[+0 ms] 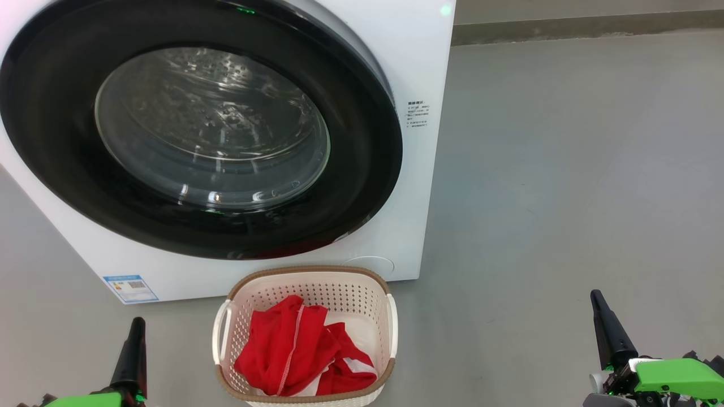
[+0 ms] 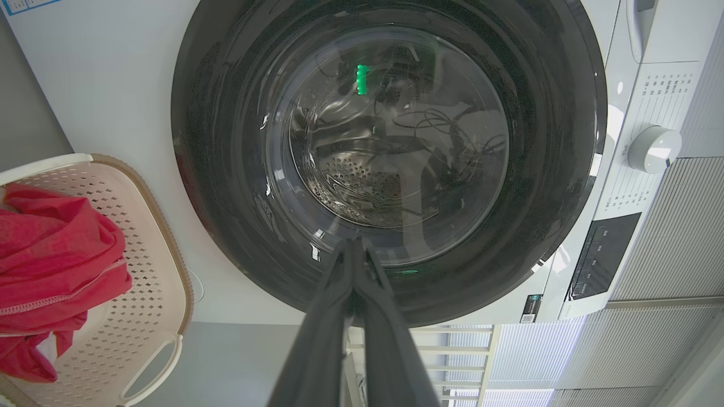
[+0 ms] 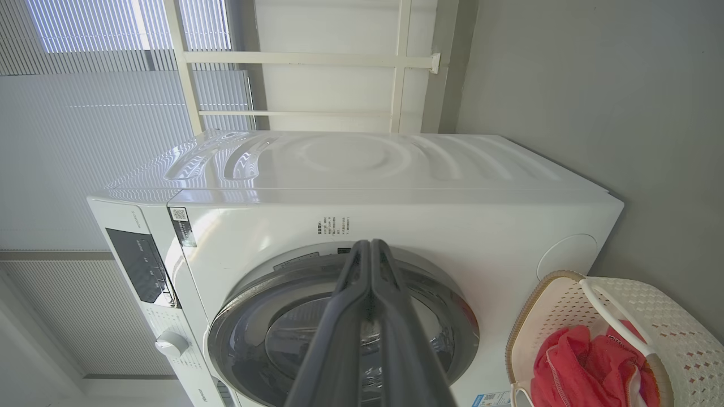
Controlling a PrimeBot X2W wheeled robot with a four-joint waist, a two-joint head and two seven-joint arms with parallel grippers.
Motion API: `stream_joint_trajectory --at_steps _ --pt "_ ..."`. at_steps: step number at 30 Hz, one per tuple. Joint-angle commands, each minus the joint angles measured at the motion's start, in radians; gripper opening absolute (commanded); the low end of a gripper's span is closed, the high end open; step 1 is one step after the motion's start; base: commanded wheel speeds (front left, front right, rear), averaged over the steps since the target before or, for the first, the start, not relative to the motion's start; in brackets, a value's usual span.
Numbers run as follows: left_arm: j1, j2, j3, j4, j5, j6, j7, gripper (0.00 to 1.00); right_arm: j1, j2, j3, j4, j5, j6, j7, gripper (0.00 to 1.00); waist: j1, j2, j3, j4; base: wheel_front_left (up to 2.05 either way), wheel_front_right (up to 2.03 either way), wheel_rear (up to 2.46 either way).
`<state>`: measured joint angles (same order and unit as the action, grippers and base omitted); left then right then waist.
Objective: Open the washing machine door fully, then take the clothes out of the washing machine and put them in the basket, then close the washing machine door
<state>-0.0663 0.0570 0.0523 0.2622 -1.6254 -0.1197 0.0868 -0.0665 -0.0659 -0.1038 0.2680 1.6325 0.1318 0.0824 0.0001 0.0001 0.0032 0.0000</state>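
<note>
Left claw (image 1: 137,325): I am holding its two dark fingers pressed flat together, gripping nothing; it is pointing up at the lower left of the head view, apart from the basket (image 1: 308,272) beside it.
Left claw's aim: in the left wrist view the joined tips are pointing at the lower part of the washing machine door (image 1: 215,130), over its black rim; I cannot tell whether they are touching it.
Right claw (image 1: 597,299): I am holding these fingers pressed together too, carrying nothing; it is hanging over bare grey floor (image 1: 565,169) at the lower right, well apart from the basket.
Washing machine door: it is sitting closed against the machine's front, its wide glossy black rim ringing the bulging glass.
Drum: perforated steel is showing through the glass; reflections are crossing the window, so I cannot tell what is lying inside.
Clothes (image 1: 294,350): red fabric with white stitching and white panels is lying bunched inside the basket.
Basket: it is standing upright on the floor just in front of the washing machine (image 1: 418,56), below the door, between my two claws and nearer the left one.
Washing machine: its white body is showing a small blue label (image 1: 130,288) at the lower corner, and a white dial (image 2: 653,148) is sitting beside a dark panel (image 2: 602,254).
</note>
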Motion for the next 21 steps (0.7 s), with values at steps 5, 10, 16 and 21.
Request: stream_joint_trajectory --at_steps 5,10,16,21 --pt "-0.04 0.011 0.037 -0.018 -0.004 -0.011 0.007 0.0 -0.039 -0.006 0.02 -0.025 0.001 -0.001 0.007 0.0 -0.0001 -0.0001 0.0 0.0 0.0 0.0 0.0" --pt "-0.04 0.01 0.039 -0.018 -0.002 -0.011 0.008 0.0 -0.039 -0.005 0.018 -0.025 0.0 -0.001 0.008 0.0 -0.0001 -0.0001 0.0 0.0 0.0 0.0 0.0" --pt "-0.04 0.009 0.04 -0.018 -0.001 -0.011 0.009 0.0 -0.039 -0.003 0.016 -0.025 -0.002 -0.001 0.01 0.0 -0.0001 -0.0001 0.0 0.0 0.0 0.0 0.0" --pt "-0.04 0.008 0.042 -0.018 0.0 -0.011 0.011 0.0 -0.039 -0.002 0.015 -0.025 -0.003 -0.001 0.011 0.0 -0.0001 -0.0001 0.0 0.0 0.0 0.0 0.0"
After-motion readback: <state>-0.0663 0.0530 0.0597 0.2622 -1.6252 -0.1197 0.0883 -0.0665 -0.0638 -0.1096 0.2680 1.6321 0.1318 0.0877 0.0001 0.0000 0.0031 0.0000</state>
